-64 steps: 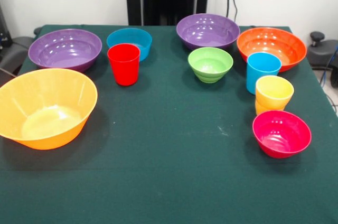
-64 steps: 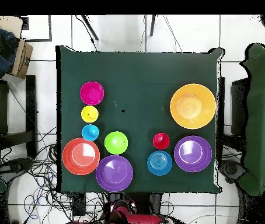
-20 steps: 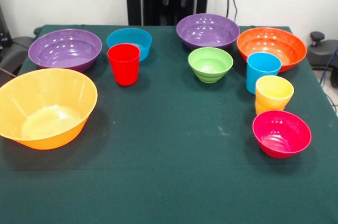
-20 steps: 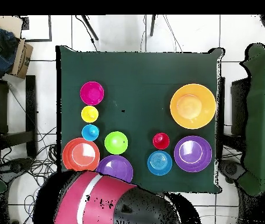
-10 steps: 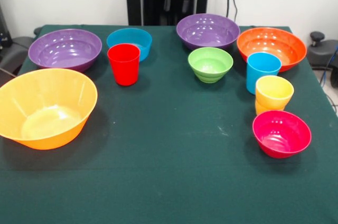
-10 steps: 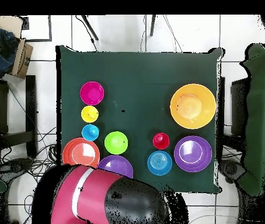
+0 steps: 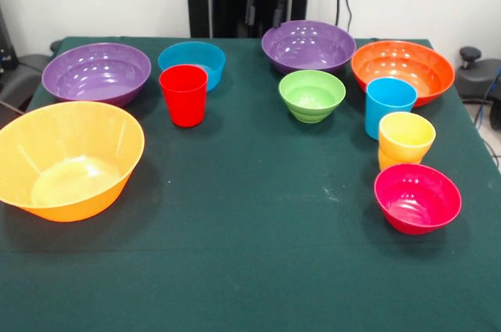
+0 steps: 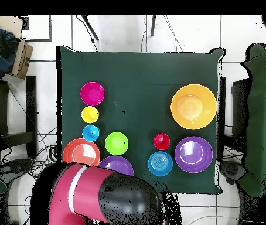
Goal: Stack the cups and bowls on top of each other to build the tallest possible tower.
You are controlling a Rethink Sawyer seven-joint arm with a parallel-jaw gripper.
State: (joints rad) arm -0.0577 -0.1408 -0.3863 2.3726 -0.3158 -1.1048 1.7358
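All pieces stand apart on the green table. On the left are the yellow-orange bowl, a purple bowl, the blue bowl and the red cup. The second purple bowl and the green bowl are mid-table. To the right stand the orange bowl, light blue cup, yellow cup and pink bowl. My gripper hangs open and empty behind the second purple bowl's far rim.
In the overhead view the red and black arm covers the near edges of the orange bowl and a purple bowl. Green-covered tables flank the table, and cables lie on the floor.
The arm has come down and forward from the pedestal toward the table's edge. In the overhead view it now covers more of the purple and orange bowls. No cup or bowl has moved.
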